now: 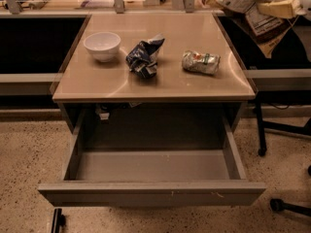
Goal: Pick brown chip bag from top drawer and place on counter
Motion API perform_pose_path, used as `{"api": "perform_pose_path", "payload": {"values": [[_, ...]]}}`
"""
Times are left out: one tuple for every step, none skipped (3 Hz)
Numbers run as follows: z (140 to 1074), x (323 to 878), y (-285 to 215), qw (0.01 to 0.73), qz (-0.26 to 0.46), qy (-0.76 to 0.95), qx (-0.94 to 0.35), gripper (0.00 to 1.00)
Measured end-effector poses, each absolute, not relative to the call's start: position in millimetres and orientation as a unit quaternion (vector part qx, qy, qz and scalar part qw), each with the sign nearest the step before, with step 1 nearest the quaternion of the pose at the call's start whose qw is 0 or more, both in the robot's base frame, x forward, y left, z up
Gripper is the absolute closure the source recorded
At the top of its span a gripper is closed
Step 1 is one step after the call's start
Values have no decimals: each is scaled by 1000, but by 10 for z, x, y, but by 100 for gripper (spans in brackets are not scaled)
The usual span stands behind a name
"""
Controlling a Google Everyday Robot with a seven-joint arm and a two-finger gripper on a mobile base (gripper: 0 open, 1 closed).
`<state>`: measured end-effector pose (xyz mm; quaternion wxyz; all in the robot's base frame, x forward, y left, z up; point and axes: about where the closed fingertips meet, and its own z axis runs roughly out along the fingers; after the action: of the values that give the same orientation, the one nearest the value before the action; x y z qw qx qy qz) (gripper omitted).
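The brown chip bag (253, 14) hangs in the air above the counter's far right corner, its white label panel facing me. My gripper (278, 8) is at the top right edge of the camera view, shut on the bag's right side and holding it clear of the surface. The top drawer (153, 192) is pulled fully open under the counter (160, 84), and its inside is bare. The arm behind the gripper is mostly out of view.
On the counter stand a white bowl (102, 45) at the left, a dark-blue and white bag (144, 57) in the middle and a silver-green packet (200, 62) at the right. Chair legs and castors (277, 205) stand on the floor at the right.
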<state>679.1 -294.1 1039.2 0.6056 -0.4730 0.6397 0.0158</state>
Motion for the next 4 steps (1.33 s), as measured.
{"api": "perform_pose_path", "payload": {"values": [[10311, 7093, -3041, 628, 33, 623, -466, 100], [10223, 7404, -3023, 652, 54, 601, -459, 100], [10185, 7666, -2895, 673, 73, 576, -458, 100], [10125, 7848, -2720, 684, 91, 559, -460, 100]]}}
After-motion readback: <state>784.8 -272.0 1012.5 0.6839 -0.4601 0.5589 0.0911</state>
